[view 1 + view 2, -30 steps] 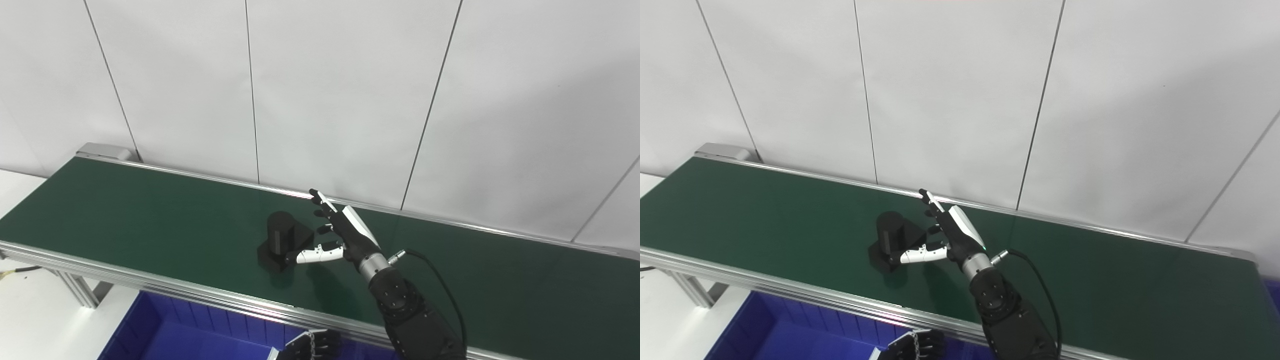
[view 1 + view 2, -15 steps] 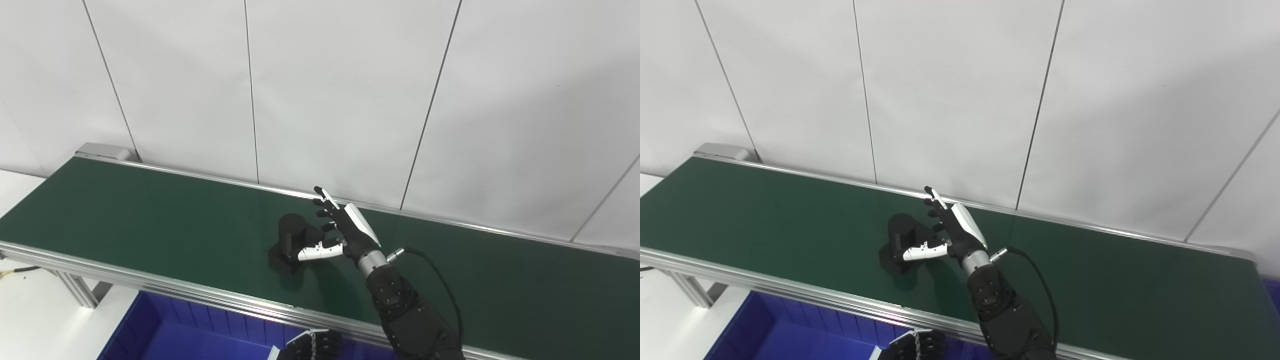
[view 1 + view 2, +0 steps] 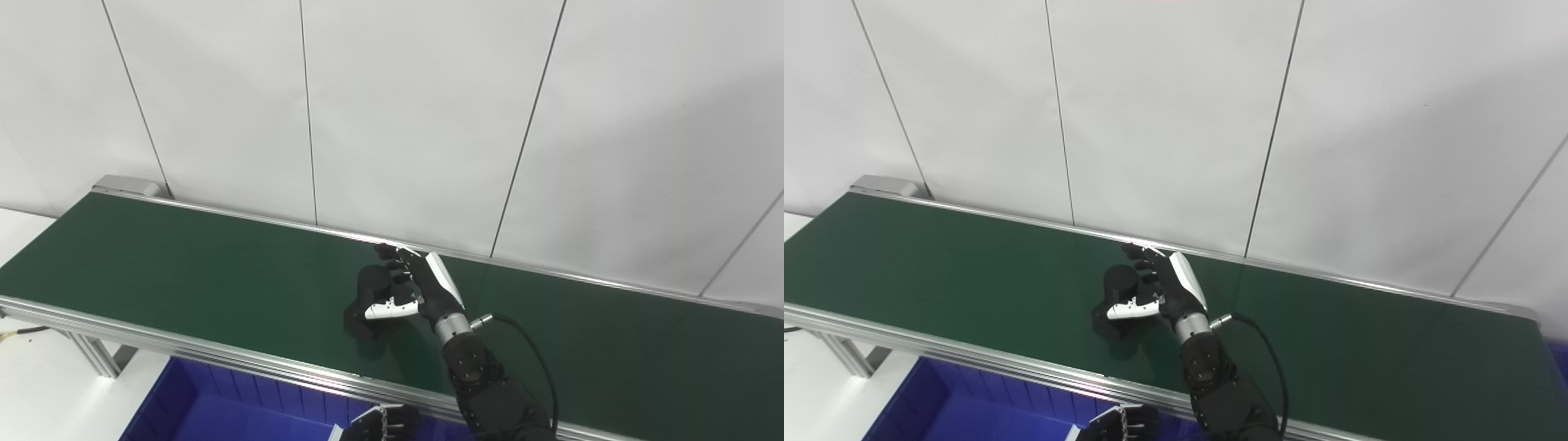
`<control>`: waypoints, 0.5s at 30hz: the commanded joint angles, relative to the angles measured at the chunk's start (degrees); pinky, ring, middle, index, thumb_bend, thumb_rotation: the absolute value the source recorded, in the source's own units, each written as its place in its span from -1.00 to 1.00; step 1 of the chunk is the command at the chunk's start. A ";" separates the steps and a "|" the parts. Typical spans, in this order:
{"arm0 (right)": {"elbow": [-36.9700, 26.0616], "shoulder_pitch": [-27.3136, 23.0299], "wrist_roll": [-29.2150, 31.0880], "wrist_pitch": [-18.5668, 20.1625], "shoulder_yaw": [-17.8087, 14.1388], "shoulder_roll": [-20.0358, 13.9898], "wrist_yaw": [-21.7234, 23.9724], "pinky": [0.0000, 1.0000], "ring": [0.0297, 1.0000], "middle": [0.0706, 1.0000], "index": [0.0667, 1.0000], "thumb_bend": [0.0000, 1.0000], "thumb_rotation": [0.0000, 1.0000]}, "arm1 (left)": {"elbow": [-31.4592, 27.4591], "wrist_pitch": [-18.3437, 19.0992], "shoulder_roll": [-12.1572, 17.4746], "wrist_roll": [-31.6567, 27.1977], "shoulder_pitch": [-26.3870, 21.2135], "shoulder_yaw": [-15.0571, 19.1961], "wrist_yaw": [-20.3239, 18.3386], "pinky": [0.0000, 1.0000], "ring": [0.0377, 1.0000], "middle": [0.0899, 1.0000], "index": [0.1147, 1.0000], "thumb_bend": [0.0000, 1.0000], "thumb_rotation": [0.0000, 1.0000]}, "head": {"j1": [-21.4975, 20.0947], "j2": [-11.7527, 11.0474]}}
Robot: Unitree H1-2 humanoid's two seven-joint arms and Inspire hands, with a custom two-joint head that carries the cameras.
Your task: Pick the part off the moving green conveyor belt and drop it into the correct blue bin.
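The black part (image 3: 371, 283), a short cylinder on a square base, stands on the green conveyor belt (image 3: 184, 263) near its middle. My right hand (image 3: 419, 288) is held just above the belt right beside the part. Its fingers (image 3: 392, 252) begin to curl towards the far side of the cylinder and its white thumb (image 3: 384, 310) lies across the near side. The part sits between fingers and thumb, on the belt; a firm grip does not show. My left hand (image 3: 380, 425) is only partly in view at the bottom edge, below the belt. The part (image 3: 1119, 283) and right hand (image 3: 1170, 288) also show in the right eye view.
A blue bin (image 3: 202, 407) sits below the belt's near rail (image 3: 184, 350) at the bottom left. A white panelled wall stands directly behind the belt. A black cable (image 3: 527, 343) loops from my right wrist.
The part has ridden the belt to the right into my right hand. The fingers, straighter before, have begun to curl towards the cylinder. The left hand has not moved.
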 commanded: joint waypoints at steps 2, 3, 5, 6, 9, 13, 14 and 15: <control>0.40 -3.51 0.48 -3.78 -0.36 1.34 -1.39 0.22 0.42 0.51 0.44 0.54 -1.00 | -1.40 -2.05 -0.98 0.35 -0.17 -0.62 0.59 0.20 0.21 0.27 0.24 0.24 -1.00 | 0.09 -0.02; 0.73 -3.48 0.71 -3.91 -0.59 1.50 -1.63 0.20 0.40 0.50 0.42 0.54 -1.00 | -1.39 -2.05 -1.02 0.31 -0.12 -0.65 0.56 0.20 0.21 0.27 0.24 0.24 -1.00 | 0.11 -0.14; 1.24 -3.41 0.88 -4.26 -0.82 1.68 -2.04 0.09 0.31 0.44 0.34 0.50 -1.00 | -1.39 -2.05 -1.03 0.23 -0.04 -0.73 0.46 0.20 0.21 0.26 0.24 0.24 -1.00 | 0.25 -0.01; 1.41 -3.38 0.86 -4.42 -0.84 1.73 -2.22 0.02 0.26 0.40 0.27 0.45 -1.00 | -1.39 -2.05 -1.02 0.19 -0.01 -0.78 0.41 0.21 0.22 0.26 0.24 0.24 -1.00 | 0.25 -0.01; 1.74 -3.21 -0.13 -5.02 -0.19 1.69 -3.66 -0.09 0.18 0.32 0.15 0.11 -1.00 | -1.35 -2.05 -1.05 0.38 0.08 -0.89 0.69 0.22 0.22 0.26 0.25 0.25 -1.00 | 0.39 0.09; 2.06 -3.00 -0.31 -4.58 -0.45 1.91 -5.63 -0.20 -0.01 0.11 -0.11 -0.02 -1.00 | -1.17 -2.05 -1.19 0.46 0.06 -0.85 0.94 0.23 0.21 0.26 0.24 0.27 -1.00 | 0.42 0.22; 1.96 -2.79 -0.14 -4.94 -0.73 1.98 -6.48 -0.21 -0.06 0.05 -0.22 -0.01 -1.00 | -1.15 -2.05 -1.20 0.41 0.06 -0.84 0.94 0.24 0.22 0.26 0.24 0.27 -1.00 | 0.42 0.27; 1.89 -2.64 -0.02 -5.18 -0.91 2.03 -7.08 -0.21 -0.07 0.03 -0.27 -0.01 -1.00 | -1.15 -2.05 -1.19 0.36 0.05 -0.86 0.95 0.24 0.22 0.26 0.24 0.27 -1.00 | 0.42 0.27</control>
